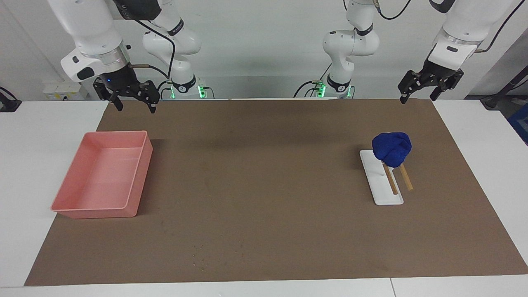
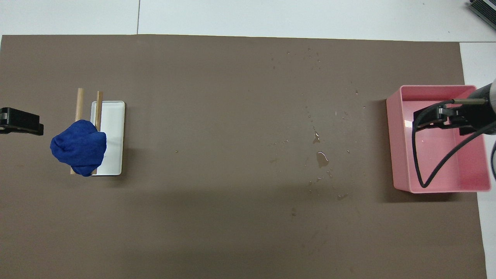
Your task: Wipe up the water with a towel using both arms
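Pink tray [image 1: 103,175]: rectangular, open-topped, standing on the brown mat [image 1: 264,194] at the right arm's end of the table; nothing solid seen inside.
Right gripper [image 1: 134,101]: raised in the air over the tray; claw spread wide, holding nothing. In the overhead view it overlaps the tray, with a black cable looping down across it.
Water [image 2: 321,158]: one small puddle and scattered droplets on the mat, between the tray and the mat's centre, closer to the tray; droplets trail away from the robots toward the mat's edge.
White plate [image 1: 381,181]: narrow, flat, rectangular, lying on the mat toward the left arm's end.
Wooden sticks [image 1: 406,177]: two, parallel; one lies on the plate, the other just beside it on the mat.
Towel [image 1: 392,149]: deep-blue lumpy bundle resting on the stick ends nearer the robots, overlapping the plate's edge.
Left gripper [image 1: 425,88]: raised near the middle of the mat's end on its own side, well apart from the towel; claw spread wide, empty.
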